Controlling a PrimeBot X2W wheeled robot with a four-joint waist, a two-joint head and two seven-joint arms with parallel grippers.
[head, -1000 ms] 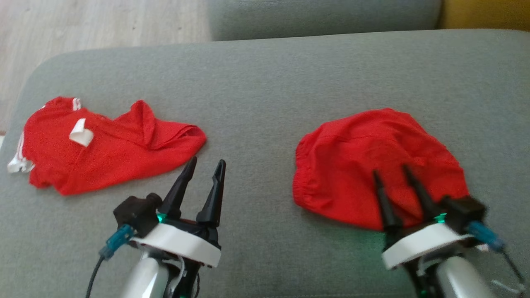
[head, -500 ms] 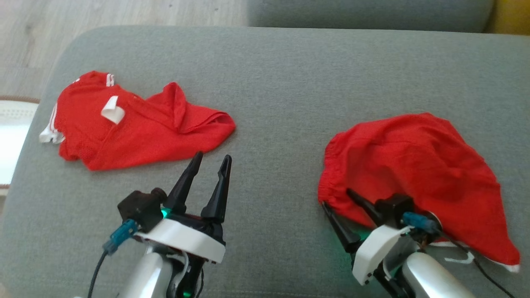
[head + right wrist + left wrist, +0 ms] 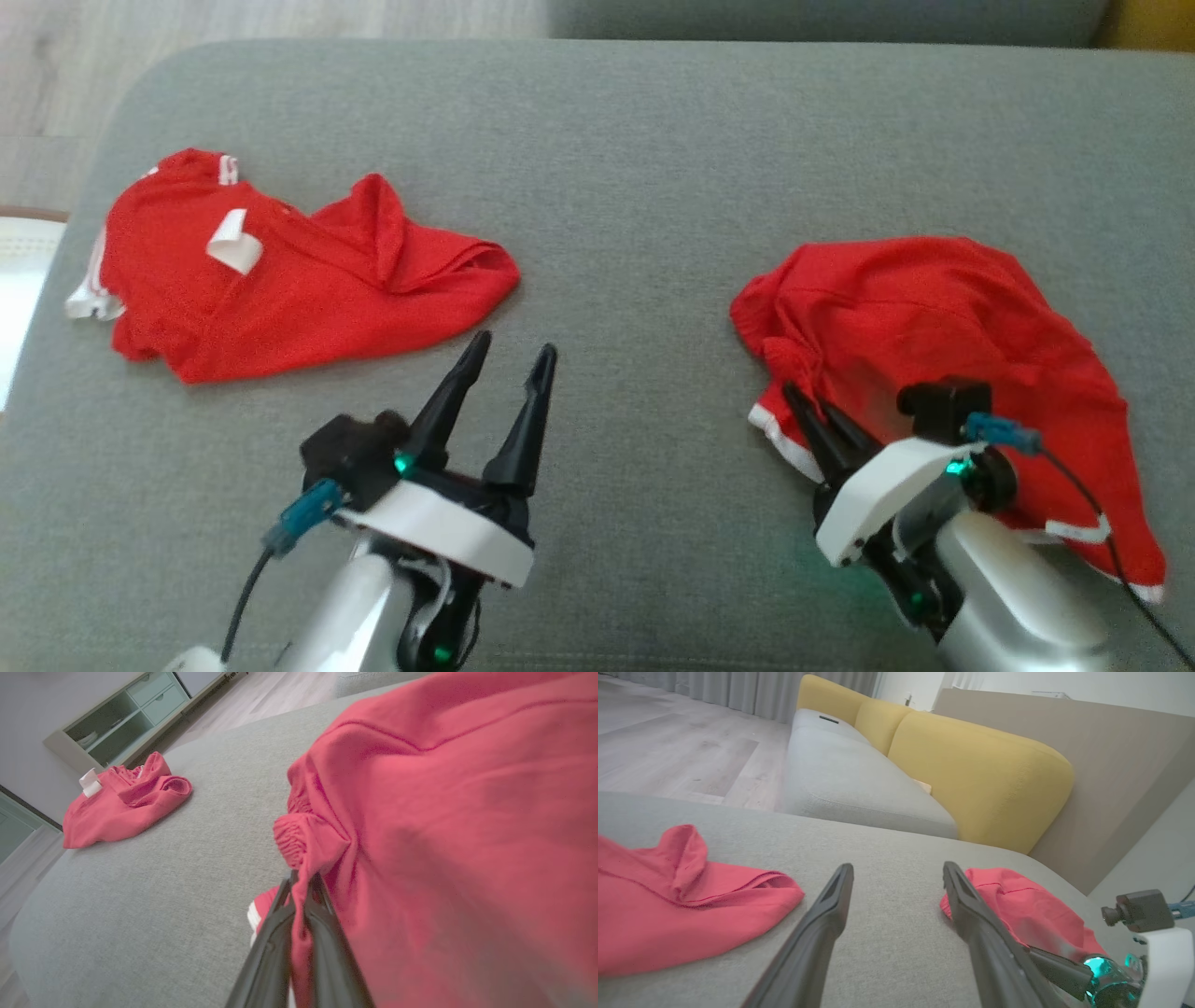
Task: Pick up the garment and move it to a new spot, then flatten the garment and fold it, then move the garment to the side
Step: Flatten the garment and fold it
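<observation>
The left claw (image 3: 514, 343) sits low and left of centre in the head view, fingers spread and pointing up-frame above its pale forearm. The right claw (image 3: 808, 403), at lower right, leans up-left, fingers pressed together on the red shorts' (image 3: 934, 308) edge.

We see a broad grey upholstered seat (image 3: 653, 140) with rounded corners on a pale wood-plank floor (image 3: 668, 751), with what looks like the edge of a pale rug (image 3: 23, 271) just beside its left end. Beyond it we find a long sofa with a grey seat (image 3: 845, 779) and yellow back cushions (image 3: 985, 779) against a beige panel (image 3: 1111, 765), and grey curtains (image 3: 738, 695) reaching the floor. Elsewhere we make out a pale green cabinet (image 3: 126, 723) with open shelves and drawers by a white wall (image 3: 28, 709), in soft, even light.
</observation>
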